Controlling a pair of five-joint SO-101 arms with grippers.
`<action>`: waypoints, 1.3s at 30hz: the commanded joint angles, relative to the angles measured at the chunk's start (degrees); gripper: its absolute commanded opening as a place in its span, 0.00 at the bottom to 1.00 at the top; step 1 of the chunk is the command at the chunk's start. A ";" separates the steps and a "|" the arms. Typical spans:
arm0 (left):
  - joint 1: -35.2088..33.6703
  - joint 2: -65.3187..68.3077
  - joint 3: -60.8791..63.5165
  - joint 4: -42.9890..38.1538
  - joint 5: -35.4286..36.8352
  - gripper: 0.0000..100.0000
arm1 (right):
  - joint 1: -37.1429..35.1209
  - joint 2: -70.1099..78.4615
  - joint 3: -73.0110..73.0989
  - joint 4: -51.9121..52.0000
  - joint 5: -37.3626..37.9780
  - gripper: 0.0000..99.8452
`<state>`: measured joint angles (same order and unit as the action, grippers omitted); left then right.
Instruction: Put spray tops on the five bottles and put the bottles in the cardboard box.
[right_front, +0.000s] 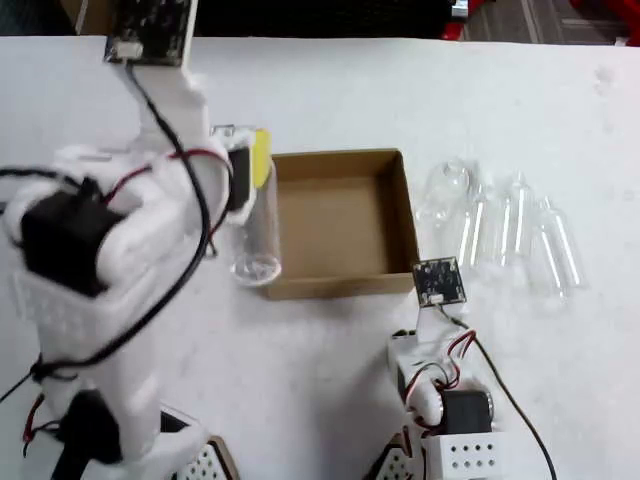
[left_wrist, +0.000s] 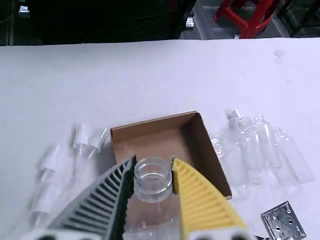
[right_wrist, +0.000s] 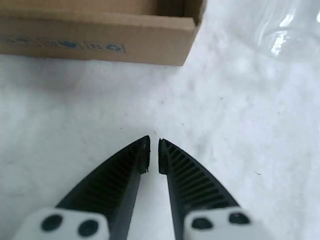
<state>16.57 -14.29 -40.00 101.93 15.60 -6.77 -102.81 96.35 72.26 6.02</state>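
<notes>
1. Right gripper (right_wrist: 154, 147): fingers nearly together, empty, 6 o'clock of box (right_front: 330, 288).
2. Left gripper (left_wrist: 153, 166): pinching 1 uncapped bottle (left_wrist: 151, 189) at the neck, 9 o'clock of box. Best held steady, mouth clear, for a spray top (left_wrist: 82, 137).
3. 4 bottles (right_front: 515, 235): 3 o'clock.

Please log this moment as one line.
left gripper: shut on clear bottle | right gripper: shut, empty | other bottles: beside cardboard box | spray tops: loose

Legible text: none.
Blurred blue marks (right_wrist: 65, 45) on outer wall of cardboard box (right_wrist: 150, 37), too indistinct to read.
</notes>
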 joint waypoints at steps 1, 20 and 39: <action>5.23 -8.13 6.68 0.18 -1.05 0.02 | 0.48 -0.31 0.53 0.40 0.44 0.01; -1.71 -32.57 77.01 -72.35 -1.05 0.02 | 0.40 -0.31 0.53 0.40 0.44 0.01; -0.31 5.41 76.31 -110.07 -14.95 0.02 | 0.40 -0.31 0.53 0.40 0.44 0.01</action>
<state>17.54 -14.64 40.35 -1.89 2.24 -6.77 -102.81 96.35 72.26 6.02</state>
